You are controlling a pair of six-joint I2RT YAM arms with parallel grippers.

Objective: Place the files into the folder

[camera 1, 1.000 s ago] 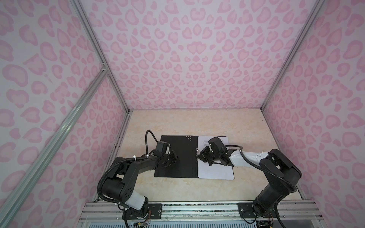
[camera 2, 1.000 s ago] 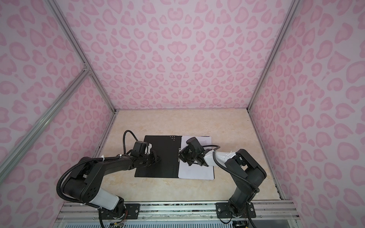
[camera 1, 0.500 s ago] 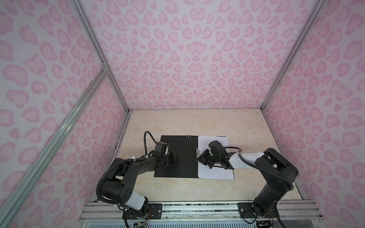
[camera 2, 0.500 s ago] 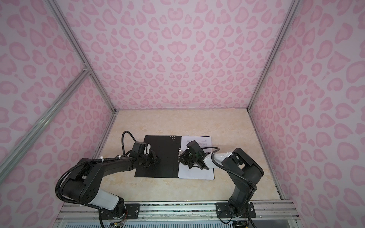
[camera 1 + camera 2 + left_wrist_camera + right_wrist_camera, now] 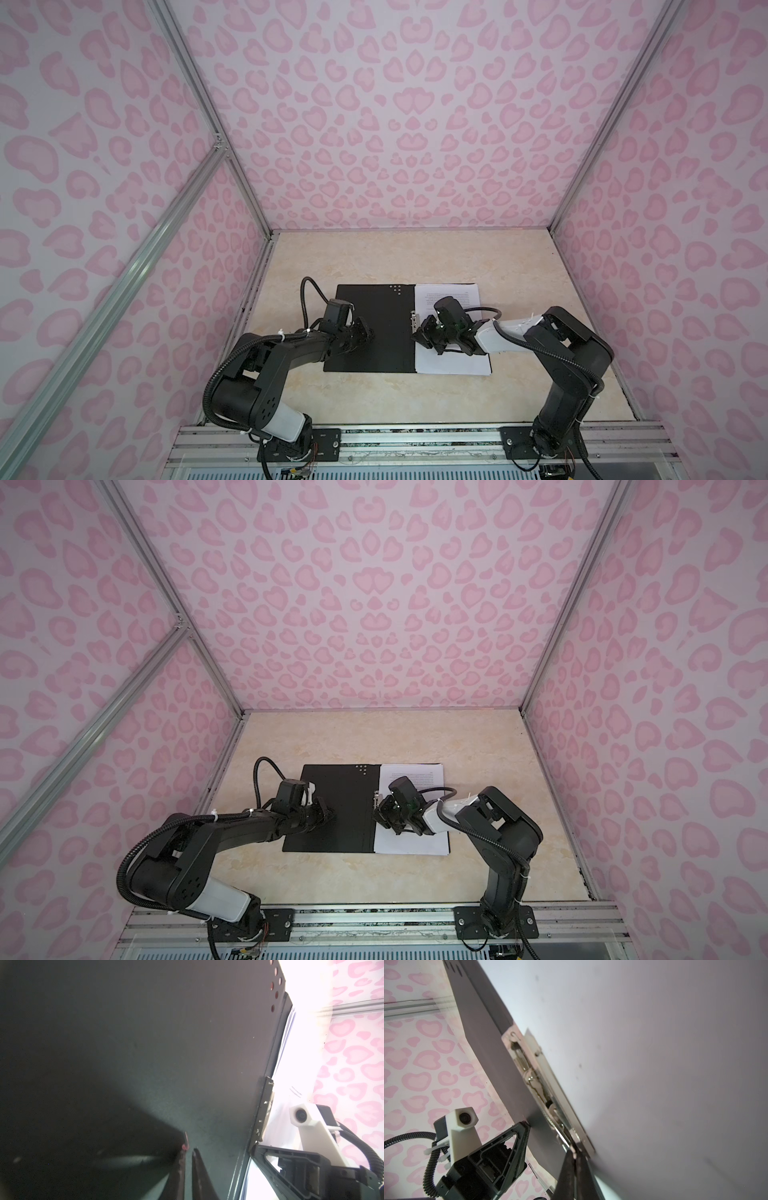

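The folder (image 5: 382, 332) lies open on the beige table (image 5: 374, 257), with the files (image 5: 453, 361) on its right half. The right gripper (image 5: 574, 1153), closed, sits at the metal spine clip (image 5: 537, 1084). The left gripper (image 5: 189, 1150), nearly closed and empty, is tip-down on the left flap. Pink-patterned walls (image 5: 395, 124) surround the table.

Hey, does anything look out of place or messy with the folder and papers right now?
Nothing spilled or damaged. The folder lies open and flat, with the files squared on its right half. Only the sheet edges fan slightly.
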